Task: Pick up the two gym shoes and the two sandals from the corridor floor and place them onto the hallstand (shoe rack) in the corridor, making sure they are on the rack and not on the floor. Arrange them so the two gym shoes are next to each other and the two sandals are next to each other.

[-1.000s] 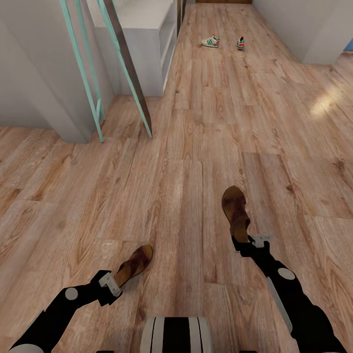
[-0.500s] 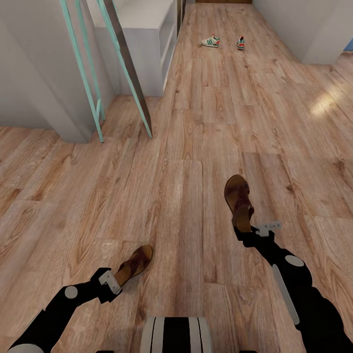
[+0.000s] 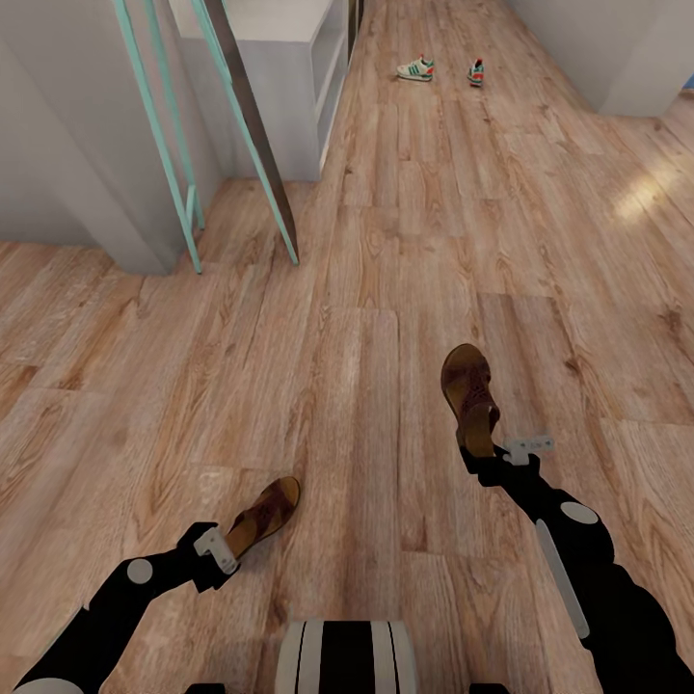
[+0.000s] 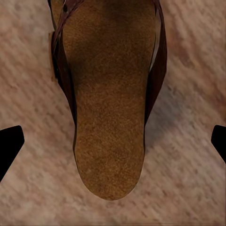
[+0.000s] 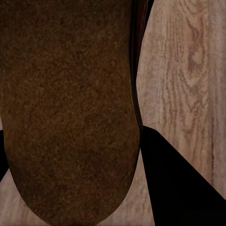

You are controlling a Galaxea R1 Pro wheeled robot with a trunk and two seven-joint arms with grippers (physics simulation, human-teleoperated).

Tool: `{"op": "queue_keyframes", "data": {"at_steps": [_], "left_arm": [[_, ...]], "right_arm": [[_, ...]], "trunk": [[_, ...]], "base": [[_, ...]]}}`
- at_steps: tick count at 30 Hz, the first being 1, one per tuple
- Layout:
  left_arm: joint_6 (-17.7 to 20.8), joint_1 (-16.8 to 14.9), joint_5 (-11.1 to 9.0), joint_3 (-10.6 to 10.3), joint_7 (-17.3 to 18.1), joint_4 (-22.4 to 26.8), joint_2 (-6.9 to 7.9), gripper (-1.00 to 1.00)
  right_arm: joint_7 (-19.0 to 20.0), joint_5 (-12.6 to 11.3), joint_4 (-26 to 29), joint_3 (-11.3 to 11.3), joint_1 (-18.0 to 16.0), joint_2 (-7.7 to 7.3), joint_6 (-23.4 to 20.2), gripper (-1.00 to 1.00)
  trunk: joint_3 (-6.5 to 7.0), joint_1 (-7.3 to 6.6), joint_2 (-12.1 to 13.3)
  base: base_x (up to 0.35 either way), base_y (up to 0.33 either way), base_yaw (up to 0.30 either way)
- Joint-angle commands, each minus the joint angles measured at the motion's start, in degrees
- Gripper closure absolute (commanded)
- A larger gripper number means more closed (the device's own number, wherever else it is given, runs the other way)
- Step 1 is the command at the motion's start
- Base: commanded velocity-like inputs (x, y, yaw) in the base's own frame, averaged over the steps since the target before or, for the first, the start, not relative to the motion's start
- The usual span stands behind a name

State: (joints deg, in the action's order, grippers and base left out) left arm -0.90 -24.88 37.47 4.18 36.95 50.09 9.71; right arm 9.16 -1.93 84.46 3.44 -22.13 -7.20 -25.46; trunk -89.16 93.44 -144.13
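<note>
Two brown sandals are near me on the corridor floor point(image 3: 366, 289). The left sandal point(image 3: 265, 514) point(image 4: 110, 117) lies flat on the planks, its end between the wide-apart fingers of my open left gripper point(image 3: 229, 546) point(image 4: 113, 141). My right gripper point(image 3: 484, 449) point(image 5: 70, 155) is shut on the heel end of the right sandal point(image 3: 468, 393) point(image 5: 66, 108), which points away from me, its toe raised off the floor. The two gym shoes point(image 3: 415, 68) point(image 3: 475, 73) stand far down the corridor, a little apart.
A light grey shelf unit point(image 3: 289, 87) stands at the far left; I cannot tell whether it is the hallstand. A teal-framed panel point(image 3: 253, 135) leans in front of it against a grey wall corner point(image 3: 87, 173). Another wall corner point(image 3: 636, 58) juts in at the far right.
The right gripper rose and shifted slightly right with its sandal during the first half second. Since then the head camera has moved, shifting the far corridor up; the left arm held still.
</note>
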Motion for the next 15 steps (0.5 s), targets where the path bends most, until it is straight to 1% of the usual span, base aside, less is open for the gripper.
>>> {"op": "queue_keyframes", "data": {"at_steps": [1,14,15], "left_arm": [[0.1,0.0,0.4,0.1,0.3,0.1,-0.04,-1.00],[0.5,0.0,0.4,0.1,0.3,0.2,-0.05,-1.00],[0.5,0.0,0.4,0.1,0.3,0.2,-0.06,-1.00]], "right_arm": [[0.1,-0.4,0.1,0.1,0.0,0.00,-0.4,1.00],[0.1,-0.4,0.2,0.1,0.0,-0.01,-0.4,1.00],[0.1,-0.4,0.2,0.1,0.0,-0.01,-0.4,1.00]], "trunk": [[-0.03,-0.01,0.0],[-0.03,-0.01,0.0],[-0.26,0.02,0.0]], "base": [[0.000,0.000,0.000],[0.000,0.000,0.000],[0.000,0.000,0.000]]}}
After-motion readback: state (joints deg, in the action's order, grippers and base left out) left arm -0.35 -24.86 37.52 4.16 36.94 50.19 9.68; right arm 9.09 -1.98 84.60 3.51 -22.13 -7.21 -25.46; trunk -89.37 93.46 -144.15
